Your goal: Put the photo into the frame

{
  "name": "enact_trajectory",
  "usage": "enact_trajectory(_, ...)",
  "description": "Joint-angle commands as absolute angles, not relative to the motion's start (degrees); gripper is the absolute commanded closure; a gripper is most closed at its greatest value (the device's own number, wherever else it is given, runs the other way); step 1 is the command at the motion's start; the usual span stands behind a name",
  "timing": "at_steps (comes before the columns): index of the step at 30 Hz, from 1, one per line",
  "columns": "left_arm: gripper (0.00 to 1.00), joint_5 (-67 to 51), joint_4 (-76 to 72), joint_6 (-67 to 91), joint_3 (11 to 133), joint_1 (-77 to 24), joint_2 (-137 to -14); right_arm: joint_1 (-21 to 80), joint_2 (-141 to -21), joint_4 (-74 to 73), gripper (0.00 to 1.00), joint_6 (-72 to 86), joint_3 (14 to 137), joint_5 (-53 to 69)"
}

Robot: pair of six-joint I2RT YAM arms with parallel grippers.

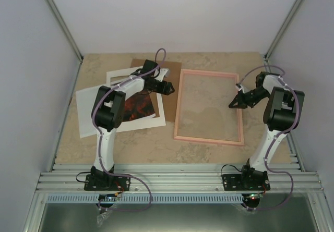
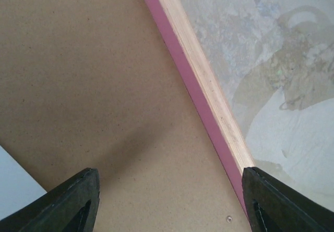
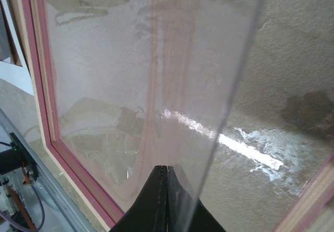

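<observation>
The pink frame [image 1: 179, 107] lies flat at the table's middle right; its left rail [image 2: 201, 94] also shows in the left wrist view. The photo [image 1: 142, 107], dark with red-orange foliage, lies left of the frame on white sheets, partly hidden by my left arm. My left gripper [image 1: 167, 87] hangs open, nothing between its fingers [image 2: 70, 200], over a brown backing board [image 2: 88, 75] by the frame's left rail. My right gripper [image 1: 234, 103] is at the frame's right rail, shut on a clear pane [image 3: 146, 60] whose right edge is tilted up out of the frame.
A white mat border [image 1: 119, 77] and a white sheet [image 1: 86, 112] lie under and around the photo at the left. The backing board [image 1: 173, 68] pokes out at the back, between mat and frame. Grey walls close in both sides and the back.
</observation>
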State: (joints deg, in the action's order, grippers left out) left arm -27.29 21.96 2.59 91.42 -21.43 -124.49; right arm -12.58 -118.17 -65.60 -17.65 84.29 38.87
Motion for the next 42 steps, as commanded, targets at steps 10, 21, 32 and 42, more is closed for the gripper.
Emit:
enact_trajectory(10, 0.23, -27.13, 24.07, 1.81, 92.30, -21.71, -125.17, -15.71, -116.09, -68.35, 0.80, -20.35, 82.06, 51.26)
enact_trajectory(21, 0.23, -28.81, 23.54, 3.00, 91.90, -21.70, -124.71, -17.08, -117.39, -67.74, 0.72, -18.80, 80.98, 55.89)
enact_trajectory(32, 0.24, -29.84, 17.67, 8.00, 90.85, -22.12, -124.46, -17.01, -123.09, -65.76, 0.99, -16.15, 81.56, 56.16)
enact_trajectory(42, 0.23, -25.02, 15.72, 13.25, 94.81, -23.29, -128.30, -14.38, -127.06, -65.11, 1.00, -14.65, 85.27, 57.54)
